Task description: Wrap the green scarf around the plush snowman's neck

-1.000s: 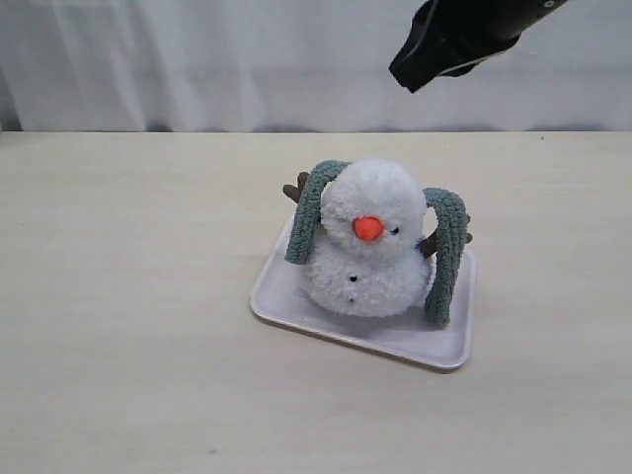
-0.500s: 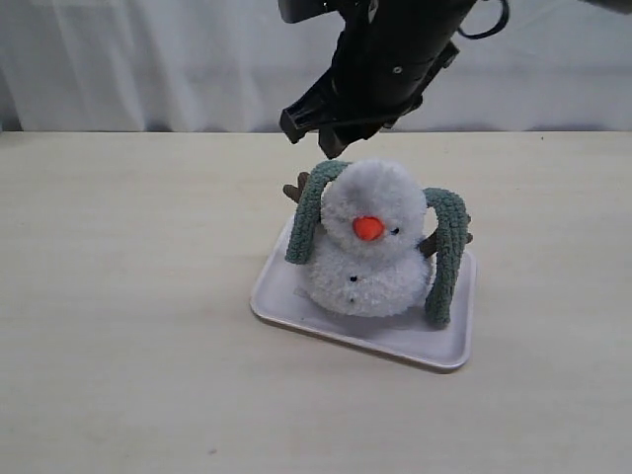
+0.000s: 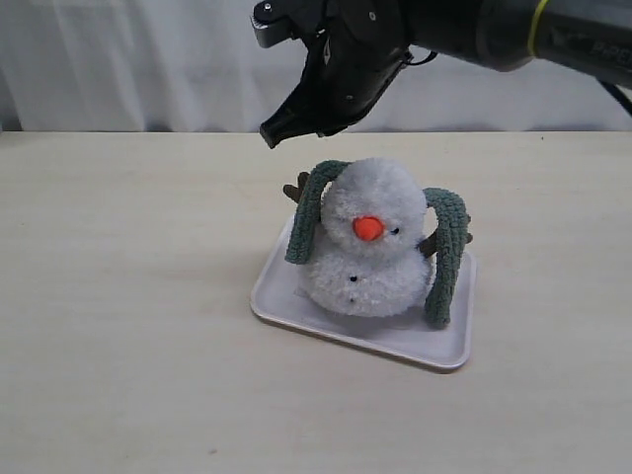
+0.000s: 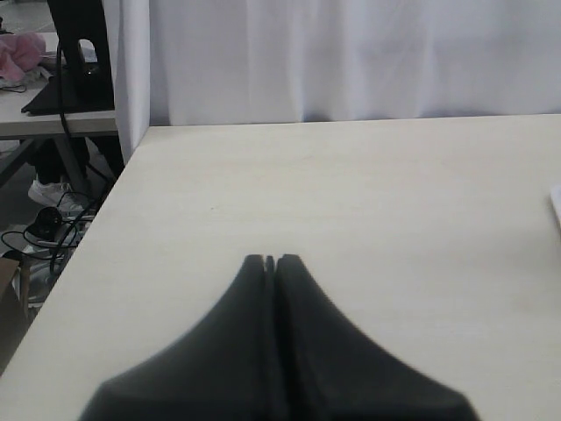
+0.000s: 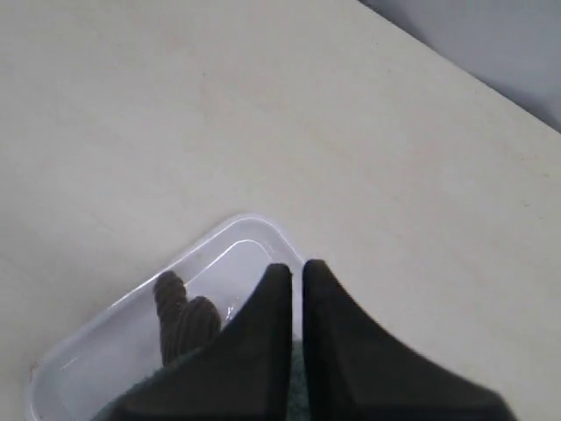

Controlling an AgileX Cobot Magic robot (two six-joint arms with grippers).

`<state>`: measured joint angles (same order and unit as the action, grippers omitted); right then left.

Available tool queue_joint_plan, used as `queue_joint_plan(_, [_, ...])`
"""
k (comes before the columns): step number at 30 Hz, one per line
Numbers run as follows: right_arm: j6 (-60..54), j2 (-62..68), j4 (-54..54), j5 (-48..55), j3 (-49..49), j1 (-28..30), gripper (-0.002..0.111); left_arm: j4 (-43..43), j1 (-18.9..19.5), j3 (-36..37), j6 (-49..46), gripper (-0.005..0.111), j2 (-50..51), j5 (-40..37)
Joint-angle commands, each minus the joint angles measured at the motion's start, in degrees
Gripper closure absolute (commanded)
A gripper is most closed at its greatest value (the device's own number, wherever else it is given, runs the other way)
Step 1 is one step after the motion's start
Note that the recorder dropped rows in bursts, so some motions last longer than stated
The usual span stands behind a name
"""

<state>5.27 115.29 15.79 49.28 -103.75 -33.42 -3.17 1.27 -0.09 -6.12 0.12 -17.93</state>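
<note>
The plush snowman (image 3: 370, 252) sits upright on a white tray (image 3: 434, 346). The green scarf (image 3: 304, 222) lies behind its head, one end hanging down each side; the other end (image 3: 444, 259) reaches the tray. Nothing crosses the front of the neck. My right gripper (image 3: 269, 136) hovers just above and behind the scarf's left end, fingers nearly together, holding nothing. In the right wrist view this gripper (image 5: 292, 267) is over the tray corner (image 5: 219, 250), a brown twig arm (image 5: 180, 320) and a bit of scarf (image 5: 296, 386). My left gripper (image 4: 270, 259) is shut over bare table, away from the snowman.
A pale wooden table (image 3: 128, 296) surrounds the tray, with a white curtain (image 3: 148, 59) behind. The left wrist view shows the table's edge (image 4: 114, 184), with cables and furniture beyond it.
My right arm has swung down and leftward from the upper right, and now hangs over the rear left of the snowman. Snowman, scarf and tray have not moved.
</note>
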Motion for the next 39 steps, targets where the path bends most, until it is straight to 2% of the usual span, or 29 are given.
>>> queue_joint_plan(1, [0.58, 1.87, 1.37, -0.42, -0.2, -0.06, 0.104, 0.12, 0.1, 0.09, 0.38, 0.107, -0.12, 0.39])
queue_joint_plan(15, [-0.18, 5.33, 0.05, 7.68, -0.2, -0.06, 0.104, 0.12, 0.1, 0.09, 0.38, 0.107, -0.12, 0.39])
queue_joint_plan(25, [-5.84, 3.72, -0.8, 8.0, -0.3, -0.06, 0.104, 0.12, 0.1, 0.09, 0.38, 0.107, -0.12, 0.39])
queue_joint_plan(32, [-12.63, 0.52, -9.02, 10.79, -0.3, -0.06, 0.104, 0.12, 0.1, 0.09, 0.38, 0.107, -0.12, 0.39])
queue_joint_plan(39, [-12.97, 0.98, -9.58, 14.83, -0.07, -0.06, 0.104, 0.12, 0.1, 0.09, 0.38, 0.107, -0.12, 0.39])
